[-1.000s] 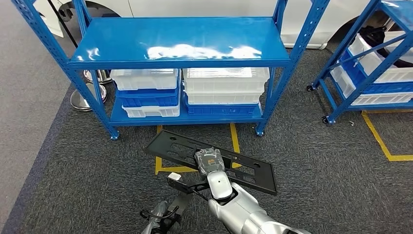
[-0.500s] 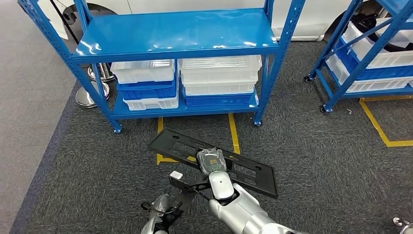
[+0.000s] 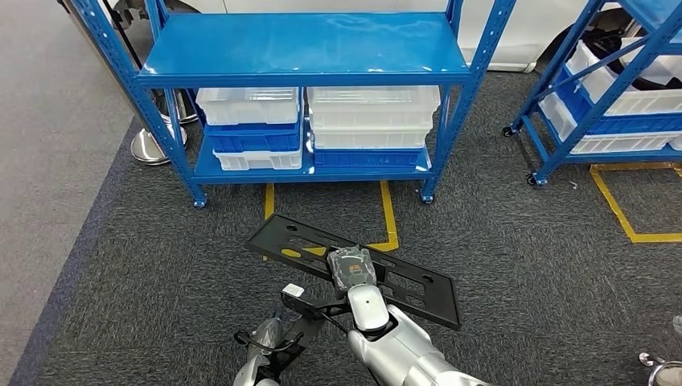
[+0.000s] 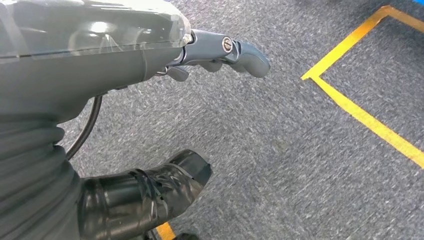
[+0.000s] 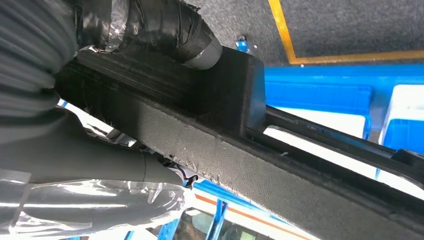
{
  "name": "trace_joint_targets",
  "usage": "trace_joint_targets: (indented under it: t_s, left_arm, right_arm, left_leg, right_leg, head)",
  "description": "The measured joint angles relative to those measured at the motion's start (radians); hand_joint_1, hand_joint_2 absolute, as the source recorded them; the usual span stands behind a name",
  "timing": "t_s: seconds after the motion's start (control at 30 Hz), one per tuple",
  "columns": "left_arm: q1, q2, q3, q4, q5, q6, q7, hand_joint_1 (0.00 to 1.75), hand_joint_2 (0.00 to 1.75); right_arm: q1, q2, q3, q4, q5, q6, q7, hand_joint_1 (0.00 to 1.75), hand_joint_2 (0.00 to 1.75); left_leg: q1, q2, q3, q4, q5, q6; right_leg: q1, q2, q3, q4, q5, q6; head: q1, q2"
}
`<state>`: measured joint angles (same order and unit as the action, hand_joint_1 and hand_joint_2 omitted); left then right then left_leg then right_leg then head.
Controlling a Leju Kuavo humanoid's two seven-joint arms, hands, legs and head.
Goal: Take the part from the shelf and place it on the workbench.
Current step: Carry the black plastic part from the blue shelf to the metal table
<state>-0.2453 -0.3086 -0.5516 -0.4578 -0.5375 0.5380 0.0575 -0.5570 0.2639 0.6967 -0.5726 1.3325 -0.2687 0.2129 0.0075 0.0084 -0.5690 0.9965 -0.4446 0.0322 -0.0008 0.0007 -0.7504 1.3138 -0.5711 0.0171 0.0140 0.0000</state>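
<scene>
Grey carpet below the blue metal shelf [image 3: 306, 48]: right hand [image 3: 351, 269] grips the flat black slotted plastic part [image 3: 418, 291], already off the shelf; left hand [image 4: 100, 50] holds nothing; placing remains.

Black part [image 3: 354, 269], flat plate with cut-out slots, matte textured surface. Grey right hand [image 3: 351, 268] under clear shiny film; silver arm behind. Left hand [image 4: 220, 52] grey, thumb [image 4: 145, 197] glossy black. Bright blue shelf [image 3: 306, 44], glossy top with white glare. White and blue bins [image 3: 314, 129] stacked in alternating bands. Dark grey speckled carpet [image 3: 523, 265], yellow tape lines [image 3: 388, 213]. Second blue rack [image 3: 611, 88] with white bins.
</scene>
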Motion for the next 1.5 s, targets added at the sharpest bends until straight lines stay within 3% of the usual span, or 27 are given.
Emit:
trace_joint_targets:
  t_s: [0.03,0.13,0.2,0.3,0.33,0.37,0.43,0.5,0.53,0.6,0.67,0.7,0.83,0.9,0.97,1.0,1.03,1.1,1.17,1.2,1.3,1.33,1.4,1.47,1.5]
  left_arm:
    - [0.0,0.0,0.0,0.0,0.0,0.0,0.0,0.0,1.75]
    - [0.0,0.0,0.0,0.0,0.0,0.0,0.0,0.0,1.75]
    - [-0.001,0.0,-0.001,0.0,0.0,0.0,0.0,0.0,1.75]
    - [-0.001,0.0,-0.001,0.0,0.0,0.001,0.0,0.0,1.75]
    - [-0.001,0.0,-0.001,0.0,0.0,0.001,0.0,0.0,1.75]
    - [-0.001,0.0,-0.001,0.0,0.0,0.001,0.0,0.0,1.75]
    - [-0.001,0.0,-0.001,0.0,0.0,0.001,0.0,0.0,1.75]
    - [-0.001,0.0,-0.001,0.0,0.0,0.001,0.0,0.0,1.75]
    - [-0.001,0.0,-0.001,0.0,0.0,0.001,0.0,0.0,1.75]
    - [-0.001,0.0,-0.001,0.0,0.0,0.001,0.0,0.0,1.75]
    - [-0.001,0.0,-0.001,0.0,0.0,0.001,0.0,0.0,1.75]
    - [-0.001,0.0,-0.001,0.0,0.0,0.001,0.0,0.0,1.75]
    - [-0.001,0.0,-0.001,0.0,0.0,0.001,0.0,0.0,1.75]
    - [-0.001,-0.001,-0.001,0.0,0.0,0.001,0.0,0.0,1.75]
    - [-0.001,-0.001,-0.002,0.0,0.0,0.001,0.0,0.0,1.75]
    - [-0.001,-0.001,-0.002,0.0,0.0,0.001,0.0,0.0,1.75]
    - [-0.001,-0.001,-0.002,0.0,0.0,0.001,0.0,0.0,1.75]
    - [0.001,0.0,-0.001,0.0,0.012,0.007,0.011,0.0,1.75]
    - [0.024,0.034,0.018,0.02,0.108,-0.009,0.051,0.0,1.75]
    - [0.047,0.071,0.042,0.041,0.198,-0.044,0.064,0.0,1.75]
    - [0.151,0.218,0.234,0.133,0.526,-0.218,0.039,0.0,1.75]
    - [0.183,0.256,0.315,0.158,0.584,-0.248,0.031,0.0,1.75]
    - [0.217,0.3,0.429,0.187,0.588,-0.249,0.031,0.0,1.75]
    - [0.22,0.309,0.495,0.206,0.56,-0.237,0.038,0.0,1.75]
    - [0.221,0.308,0.52,0.213,0.555,-0.232,0.042,0.0,1.75]
  right_arm:
    - [0.002,-0.001,0.0,0.0,0.0,0.0,0.0,1.75,1.75]
    - [0.001,-0.002,0.0,0.0,0.0,0.0,0.0,1.75,1.75]
    - [0.0,-0.002,0.0,-0.002,0.0,0.0,0.0,1.75,1.75]
    - [0.002,-0.002,0.0,-0.003,0.0,0.0,0.0,1.75,1.75]
    - [0.002,-0.002,0.0,-0.003,0.0,0.0,0.0,1.75,1.75]
    - [0.001,-0.002,0.0,-0.004,0.0,0.0,0.0,1.75,1.75]
    - [0.002,-0.002,0.0,-0.005,0.0,0.0,0.0,1.75,1.75]
    - [0.003,-0.002,0.0,-0.006,0.0,0.0,0.0,1.75,1.75]
    - [0.004,-0.002,0.0,-0.006,0.0,0.0,0.0,1.75,1.75]
    - [0.004,-0.002,0.0,-0.006,0.0,0.0,0.0,1.75,1.75]
    - [0.003,-0.002,0.0,-0.006,0.0,0.0,0.0,1.75,1.75]
    - [0.002,-0.002,0.0,-0.006,0.0,-0.001,0.0,1.75,1.75]
    - [0.002,-0.002,0.0,-0.008,0.0,-0.001,0.0,1.75,1.75]
    - [0.001,-0.002,-0.001,-0.009,0.0,-0.001,0.0,1.75,1.75]
    - [0.003,-0.004,-0.001,-0.009,0.0,0.0,0.0,1.75,1.75]
    - [0.005,-0.005,-0.001,-0.008,0.0,0.0,0.0,1.75,1.75]
    - [0.007,-0.006,-0.001,-0.008,0.0,0.0,0.0,1.75,1.75]
    - [0.01,-0.007,-0.002,-0.01,-0.009,-0.008,-0.011,1.75,1.75]
    - [0.074,-0.011,-0.028,-0.08,-0.062,-0.083,-0.103,1.75,1.75]
    - [0.143,-0.021,-0.057,-0.16,-0.099,-0.153,-0.186,1.75,1.75]
    - [0.365,-0.066,-0.155,-0.485,-0.172,-0.389,-0.472,1.75,1.75]
    - [0.408,-0.079,-0.178,-0.572,-0.183,-0.428,-0.509,1.75,1.75]
    - [0.458,-0.098,-0.209,-0.691,-0.192,-0.439,-0.491,1.75,1.75]
    - [0.488,-0.105,-0.225,-0.767,-0.189,-0.437,-0.475,1.75,1.75]
    - [0.501,-0.105,-0.228,-0.794,-0.187,-0.436,-0.475,1.75,1.75]
  left_leg:
    - [0.0,0.0,-0.008,0.005,0.002,-0.001]
    - [-0.001,0.0,-0.026,0.024,0.003,-0.009]
    - [-0.004,-0.001,-0.036,0.032,0.005,-0.019]
    - [-0.003,-0.001,-0.043,0.035,0.008,-0.035]
    - [-0.002,-0.001,-0.05,0.05,-0.006,-0.039]
    - [-0.001,-0.002,-0.064,0.083,-0.03,-0.044]
    - [0.002,-0.002,-0.112,0.199,-0.1,-0.05]
    - [0.003,-0.002,-0.149,0.295,-0.136,-0.052]
    - [0.003,-0.002,-0.144,0.296,-0.127,-0.051]
    - [0.001,-0.002,-0.084,0.193,-0.069,-0.041]
    - [-0.003,-0.002,-0.02,0.074,-0.033,-0.03]
    - [-0.006,-0.002,-0.006,0.044,-0.028,-0.026]
    - [-0.005,-0.003,0.0,0.011,-0.013,-0.01]
    - [0.001,0.0,0.002,-0.002,-0.001,-0.002]
    - [0.001,0.0,-0.004,-0.001,0.002,0.001]
    - [0.001,0.0,-0.007,0.002,0.002,0.001]
    - [0.002,0.0,-0.01,0.005,0.001,0.001]
    - [0.004,-0.001,-0.013,0.015,-0.002,-0.004]
    - [0.004,0.0,-0.013,0.024,-0.011,-0.017]
    - [0.003,0.001,-0.011,0.026,-0.015,-0.024]
    - [0.006,0.018,-0.001,0.028,-0.029,-0.042]
    - [0.008,0.02,-0.004,0.038,-0.041,-0.047]
    - [0.009,0.012,-0.032,0.103,-0.091,-0.055]
    - [0.009,0.004,-0.086,0.231,-0.155,-0.058]
    - [0.01,0.003,-0.107,0.285,-0.174,-0.057]
  right_leg:
    - [-0.003,0.0,0.015,-0.015,0.012,0.001]
    - [-0.009,0.0,0.121,-0.197,0.079,0.001]
    - [-0.007,0.001,0.151,-0.26,0.088,-0.007]
    - [-0.005,0.001,0.146,-0.266,0.097,-0.026]
    - [-0.006,0.001,0.145,-0.269,0.102,-0.034]
    - [-0.007,0.0,0.143,-0.273,0.107,-0.041]
    - [-0.005,-0.001,0.137,-0.274,0.113,-0.05]
    - [-0.002,-0.002,0.129,-0.272,0.117,-0.053]
    - [0.0,-0.002,0.126,-0.27,0.118,-0.054]
    - [0.004,-0.001,0.124,-0.266,0.119,-0.053]
    - [0.007,-0.001,0.121,-0.264,0.121,-0.049]
    - [0.007,-0.001,0.119,-0.264,0.124,-0.044]
    - [0.005,-0.002,0.112,-0.262,0.125,-0.022]
    - [0.003,-0.001,0.081,-0.194,0.078,-0.012]
    - [-0.002,0.0,0.025,-0.068,0.015,-0.002]
    - [-0.006,0.0,0.005,-0.021,0.001,0.002]
    - [-0.009,0.0,0.0,-0.007,0.005,0.005]
    - [-0.017,-0.002,0.047,-0.091,0.06,0.01]
    - [-0.016,-0.014,0.114,-0.213,0.096,0.006]
    - [-0.013,-0.016,0.133,-0.247,0.1,0.0]
    - [-0.006,0.009,0.14,-0.261,0.095,-0.022]
    - [-0.007,0.019,0.139,-0.261,0.095,-0.028]
    - [-0.011,0.021,0.138,-0.262,0.095,-0.039]
    - [-0.009,0.018,0.136,-0.262,0.096,-0.046]
    - [-0.007,0.022,0.135,-0.262,0.097,-0.049]
  head:
    - [0.0,0.0]
    - [0.0,0.0]
    - [0.0,0.0]
    - [-0.001,0.0]
    - [-0.001,0.0]
    - [-0.001,0.0]
    - [-0.001,0.0]
    - [-0.001,0.0]
    - [-0.001,0.0]
    - [-0.001,0.0]
    - [-0.001,0.0]
    - [-0.001,0.0]
    - [-0.001,0.0]
    - [-0.001,0.0]
    - [-0.001,0.0]
    - [-0.001,0.0]
    - [-0.001,0.0]
    - [-0.001,0.0]
    - [0.0,0.0]
    - [0.001,0.0]
    - [0.0,0.0]
    - [-0.003,0.0]
    - [-0.007,0.0]
    - [-0.008,0.0]
    - [-0.008,0.0]
